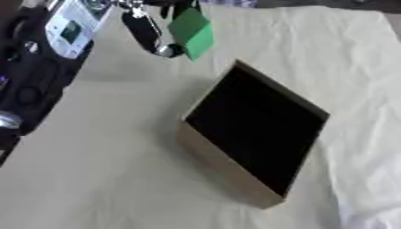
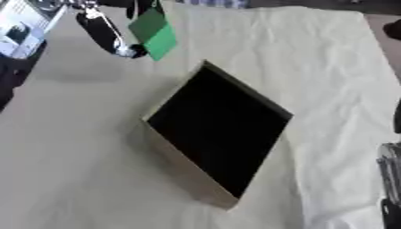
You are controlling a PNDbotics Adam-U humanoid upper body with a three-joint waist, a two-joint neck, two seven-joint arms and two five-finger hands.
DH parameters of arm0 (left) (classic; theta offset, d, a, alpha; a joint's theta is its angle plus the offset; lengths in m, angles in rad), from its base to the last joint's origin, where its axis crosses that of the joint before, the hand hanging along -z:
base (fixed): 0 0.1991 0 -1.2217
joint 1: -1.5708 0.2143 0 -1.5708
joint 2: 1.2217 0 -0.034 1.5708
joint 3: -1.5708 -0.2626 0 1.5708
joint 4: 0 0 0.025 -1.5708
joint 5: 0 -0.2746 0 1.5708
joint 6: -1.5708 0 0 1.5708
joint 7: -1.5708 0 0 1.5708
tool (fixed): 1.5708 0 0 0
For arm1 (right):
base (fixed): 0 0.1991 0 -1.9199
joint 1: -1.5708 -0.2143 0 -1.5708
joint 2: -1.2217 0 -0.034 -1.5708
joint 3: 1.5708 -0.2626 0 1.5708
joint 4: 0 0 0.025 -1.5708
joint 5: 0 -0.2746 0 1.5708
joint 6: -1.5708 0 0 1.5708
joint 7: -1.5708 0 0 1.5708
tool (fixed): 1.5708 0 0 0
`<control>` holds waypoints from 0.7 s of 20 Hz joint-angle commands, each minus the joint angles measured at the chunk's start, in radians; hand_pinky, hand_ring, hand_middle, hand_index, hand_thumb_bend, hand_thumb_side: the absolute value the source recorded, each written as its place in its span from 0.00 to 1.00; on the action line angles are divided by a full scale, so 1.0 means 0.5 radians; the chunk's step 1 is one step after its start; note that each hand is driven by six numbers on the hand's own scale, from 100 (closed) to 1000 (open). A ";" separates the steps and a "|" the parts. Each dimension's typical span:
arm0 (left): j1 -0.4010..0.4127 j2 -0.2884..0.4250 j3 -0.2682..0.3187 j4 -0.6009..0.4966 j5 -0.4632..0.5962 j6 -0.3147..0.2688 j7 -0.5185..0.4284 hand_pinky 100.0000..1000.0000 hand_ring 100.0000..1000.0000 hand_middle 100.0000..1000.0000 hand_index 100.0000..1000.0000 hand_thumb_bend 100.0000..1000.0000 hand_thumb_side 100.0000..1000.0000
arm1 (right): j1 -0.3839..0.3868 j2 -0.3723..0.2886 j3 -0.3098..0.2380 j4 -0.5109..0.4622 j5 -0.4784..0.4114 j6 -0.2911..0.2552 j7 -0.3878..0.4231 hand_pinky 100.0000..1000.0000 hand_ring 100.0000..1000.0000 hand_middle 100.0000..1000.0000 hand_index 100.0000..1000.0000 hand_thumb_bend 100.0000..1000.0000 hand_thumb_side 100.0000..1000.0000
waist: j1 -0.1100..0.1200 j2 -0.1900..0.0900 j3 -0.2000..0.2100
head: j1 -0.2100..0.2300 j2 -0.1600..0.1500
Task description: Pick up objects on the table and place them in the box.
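one solid green block is hanging tilted in the pinch of the left hand (image 1: 149, 27), above the cream cloth-covered table (image 1: 102, 170) and just beyond the far corner of the open tan cardboard box with a black interior (image 1: 254, 129). the black hand is reaching in from the upper left, fingers pointing downward, curled on the block's upper edge. at the right edge, dark parts are showing; whether that hand is open cannot be told.

My left hand (image 1: 153, 31) hangs at upper centre with a green object (image 1: 192, 32), just above the box's (image 1: 254, 134) far corner. Bare cloth (image 1: 102, 170) lies open lower left; dark equipment (image 1: 31, 76) crowds the left edge.
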 commanded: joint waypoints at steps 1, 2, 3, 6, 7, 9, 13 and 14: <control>-0.072 -0.045 -0.036 -0.142 0.118 0.069 -0.023 0.52 0.57 0.43 0.57 0.00 0.01 | -0.024 -0.044 -0.025 -0.040 -0.007 -0.007 -0.008 0.65 0.57 0.49 0.79 0.00 0.80 | 0.010 -0.057 -0.008 | -0.012 0.015; -0.079 -0.063 -0.050 -0.179 0.141 0.093 -0.031 0.52 0.57 0.43 0.57 0.00 0.02 | -0.026 -0.045 -0.027 -0.040 -0.006 -0.008 -0.010 0.65 0.57 0.49 0.79 0.00 0.80 | 0.011 -0.060 -0.011 | -0.014 0.015; -0.084 -0.077 -0.062 -0.210 0.156 0.118 -0.038 0.52 0.57 0.43 0.57 0.00 0.02 | -0.029 -0.046 -0.029 -0.040 -0.005 -0.009 -0.012 0.65 0.57 0.49 0.79 0.00 0.80 | 0.013 -0.062 -0.013 | -0.016 0.016; -0.080 -0.141 -0.102 -0.251 0.171 0.182 -0.064 0.51 0.54 0.44 0.57 0.00 0.05 | -0.039 -0.051 -0.039 -0.040 -0.001 -0.013 -0.022 0.65 0.57 0.50 0.79 0.00 0.79 | 0.020 -0.068 -0.022 | -0.014 0.017; -0.070 -0.167 -0.116 -0.252 0.172 0.197 -0.072 0.51 0.53 0.44 0.57 0.00 0.06 | -0.042 -0.052 -0.042 -0.040 0.001 -0.013 -0.026 0.65 0.57 0.50 0.79 0.00 0.79 | 0.021 -0.069 -0.025 | -0.014 0.017; -0.047 -0.215 -0.144 -0.244 0.171 0.218 -0.091 0.50 0.52 0.44 0.57 0.00 0.07 | -0.048 -0.053 -0.048 -0.040 0.004 -0.014 -0.033 0.65 0.58 0.50 0.79 0.00 0.78 | 0.023 -0.070 -0.031 | -0.013 0.022; 0.009 -0.310 -0.206 -0.218 0.149 0.233 -0.126 0.49 0.52 0.44 0.58 0.00 0.09 | -0.057 -0.051 -0.061 -0.040 0.013 -0.014 -0.057 0.65 0.58 0.50 0.79 0.00 0.78 | 0.027 -0.069 -0.040 | -0.020 0.029; 0.028 -0.334 -0.217 -0.213 0.134 0.236 -0.129 0.49 0.51 0.44 0.58 0.00 0.09 | -0.057 -0.051 -0.063 -0.040 0.015 -0.012 -0.063 0.65 0.58 0.50 0.79 0.00 0.78 | 0.028 -0.067 -0.040 | -0.020 0.031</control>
